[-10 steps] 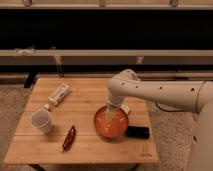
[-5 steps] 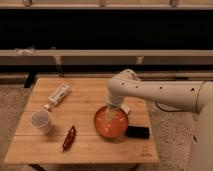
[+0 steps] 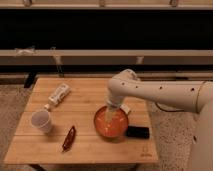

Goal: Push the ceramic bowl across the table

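While looking over the counter (image 3: 95, 97), found the ceramic bowl (image 3: 102, 131) standing upright on the right half of the light wooden planks, near the front edge, glossy orange-red outside and paler orange within. Saw the pincer (image 3: 114, 116) held above that bowl, toward its back wall, hanging from a white arm (image 3: 160, 95) reaching in from the right. Could not tell whether spread or pressed together. Noted a flat black object (image 3: 137, 132) lying just beside the bowl on the right, close to the counter's front corner. Spotted a slim dark red item (image 3: 69, 138) lying to the bowl's left, near the front edge. Made out a small white cup (image 3: 41, 120) standing upright farther left, and a pale bottle (image 3: 59, 94) lying on its side behind the cup, well apart from the bowl.
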Action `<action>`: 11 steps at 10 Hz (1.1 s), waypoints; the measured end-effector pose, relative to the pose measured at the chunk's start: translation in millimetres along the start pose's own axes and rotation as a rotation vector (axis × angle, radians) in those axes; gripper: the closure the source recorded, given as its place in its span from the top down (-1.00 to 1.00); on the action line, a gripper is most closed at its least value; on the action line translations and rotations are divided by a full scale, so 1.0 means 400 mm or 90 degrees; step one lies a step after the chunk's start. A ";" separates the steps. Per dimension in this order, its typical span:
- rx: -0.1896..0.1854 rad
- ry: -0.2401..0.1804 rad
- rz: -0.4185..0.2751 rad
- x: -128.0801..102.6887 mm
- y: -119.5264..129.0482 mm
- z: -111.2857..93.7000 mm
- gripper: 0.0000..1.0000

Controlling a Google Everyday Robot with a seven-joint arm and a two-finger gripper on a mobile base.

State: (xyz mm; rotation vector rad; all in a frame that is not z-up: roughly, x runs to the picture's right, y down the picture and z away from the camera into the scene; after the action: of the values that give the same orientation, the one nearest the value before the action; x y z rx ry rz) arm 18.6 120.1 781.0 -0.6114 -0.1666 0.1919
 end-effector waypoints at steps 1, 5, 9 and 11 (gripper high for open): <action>0.000 0.000 0.000 0.000 0.000 0.000 0.44; 0.000 0.000 0.000 0.000 0.000 0.000 0.44; -0.015 0.028 -0.011 -0.005 0.016 0.024 0.44; -0.030 0.049 -0.022 -0.008 0.037 0.062 0.44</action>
State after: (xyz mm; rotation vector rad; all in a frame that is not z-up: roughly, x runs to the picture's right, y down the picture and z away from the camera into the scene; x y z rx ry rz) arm 8.3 145.1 792.0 -0.6617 -0.1075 0.1307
